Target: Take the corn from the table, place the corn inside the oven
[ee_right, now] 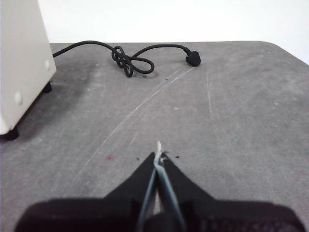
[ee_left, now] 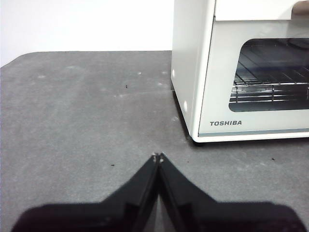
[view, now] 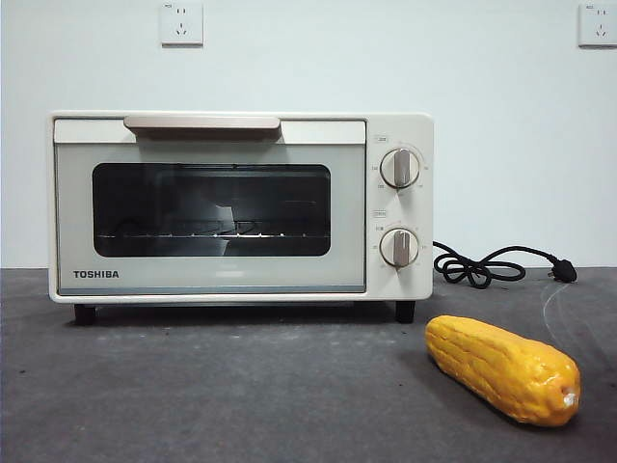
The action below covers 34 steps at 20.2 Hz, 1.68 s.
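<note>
Corn (view: 503, 369) lies on the worktop (view: 212, 395) near its front right, oven (view: 241, 205) door closed; both hands, left (ee_left: 158, 157) and right (ee_right: 158, 155), pressed together, holding nothing.

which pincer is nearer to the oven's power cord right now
Right. The right pincer hangs shut over the table with the knotted cord ahead of it, beside the oven. The left pincer, also shut, is off the oven's opposite front corner, cord out of its view.

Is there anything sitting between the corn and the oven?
No. In the front view only bare table lies between the corn and the oven; the cord sits farther back.
</note>
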Tool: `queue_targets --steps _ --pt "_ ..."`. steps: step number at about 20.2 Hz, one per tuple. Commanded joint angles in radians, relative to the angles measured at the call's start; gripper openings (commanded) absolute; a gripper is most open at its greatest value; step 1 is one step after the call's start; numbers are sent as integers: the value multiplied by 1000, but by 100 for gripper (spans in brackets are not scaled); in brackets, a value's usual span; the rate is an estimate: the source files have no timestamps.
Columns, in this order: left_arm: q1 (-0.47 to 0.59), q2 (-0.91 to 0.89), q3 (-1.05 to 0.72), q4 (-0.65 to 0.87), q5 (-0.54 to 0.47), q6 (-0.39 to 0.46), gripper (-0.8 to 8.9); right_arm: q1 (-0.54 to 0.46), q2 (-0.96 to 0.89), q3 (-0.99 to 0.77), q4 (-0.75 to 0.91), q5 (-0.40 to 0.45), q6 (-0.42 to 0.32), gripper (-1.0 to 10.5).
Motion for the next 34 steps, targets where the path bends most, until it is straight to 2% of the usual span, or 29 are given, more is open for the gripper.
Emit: queue_targets --steps 1,3,6,8,12,15,17,20,23,26,31,34 --pt "2 0 -8 6 -1 10 -3 -1 -1 -10 9 -3 8 -1" --pt "2 0 -8 6 -1 10 -3 -1 -1 -9 8 -7 35 -1" --pt "2 0 -8 7 7 -6 -3 -1 -1 -9 8 -31 176 -1" --pt "2 0 -8 7 23 -63 -3 -1 -1 -9 9 -33 284 -1" --pt "2 0 -8 8 82 -226 -3 -1 -1 -9 10 -33 422 -1" --pt "2 0 -8 8 97 -310 -3 -1 -1 -9 9 -32 435 -1" --pt "2 0 -8 4 128 -396 -3 -1 -1 -9 10 -43 435 -1" --pt "2 0 -8 11 243 -445 -3 -1 -1 -9 12 -93 464 -1" --pt "2 0 -8 39 364 -470 -4 -1 -1 -5 15 -177 502 -1" --pt "2 0 2 81 450 -521 -4 -1 -1 3 31 -269 505 -1" --pt "2 20 71 80 525 -555 -5 0 0 38 39 -445 506 -2" --pt "2 58 133 82 570 -552 -5 0 5 74 47 -512 505 -3"
